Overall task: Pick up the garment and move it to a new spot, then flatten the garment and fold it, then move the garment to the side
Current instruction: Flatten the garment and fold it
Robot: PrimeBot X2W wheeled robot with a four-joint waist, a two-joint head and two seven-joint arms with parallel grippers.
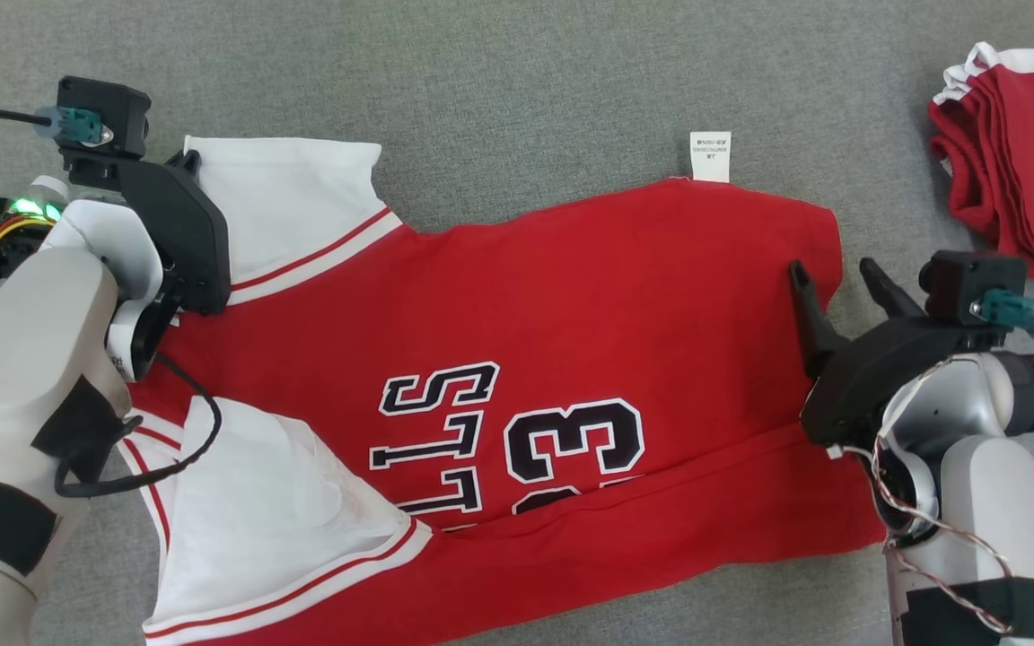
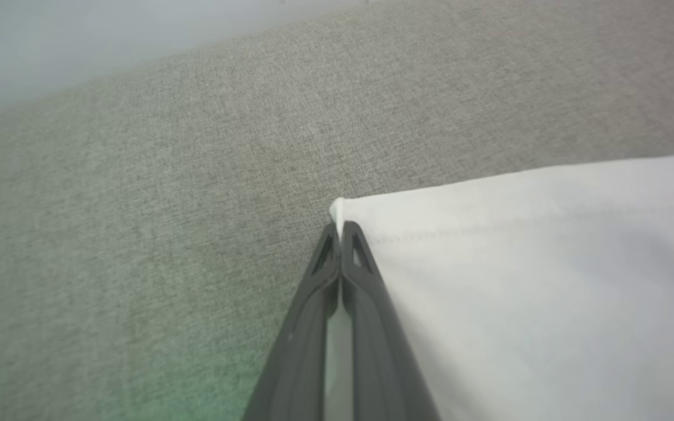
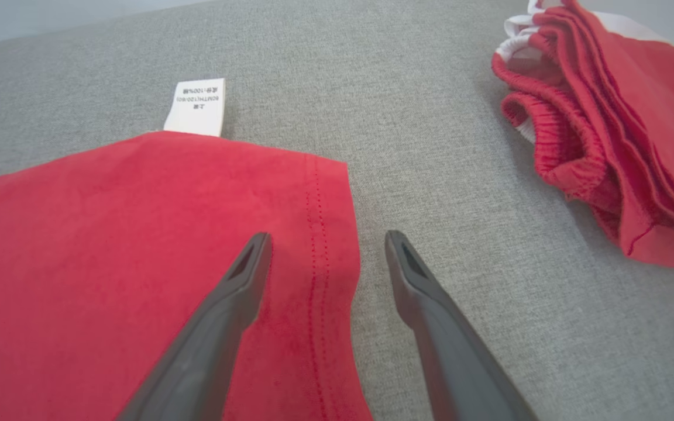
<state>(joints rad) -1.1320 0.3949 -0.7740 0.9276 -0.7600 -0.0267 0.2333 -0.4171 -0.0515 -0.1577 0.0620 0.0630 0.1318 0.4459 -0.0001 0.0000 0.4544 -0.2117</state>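
Red jersey (image 1: 571,296) numbered 33, left claw (image 2: 341,232) pinching its white sleeve (image 2: 518,263), right claw (image 3: 326,237) spread

The left end effector (image 2: 341,234) has its two dark fingers pressed together. The right end effector (image 3: 328,245) has its fingers spread wide apart.

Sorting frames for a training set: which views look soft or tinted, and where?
Left wrist view: hazy, green cast on the grey surface beside the left tool. Right wrist view: crisp on the red jersey, right tool softer toward the lens. Head view: even light, no glare.
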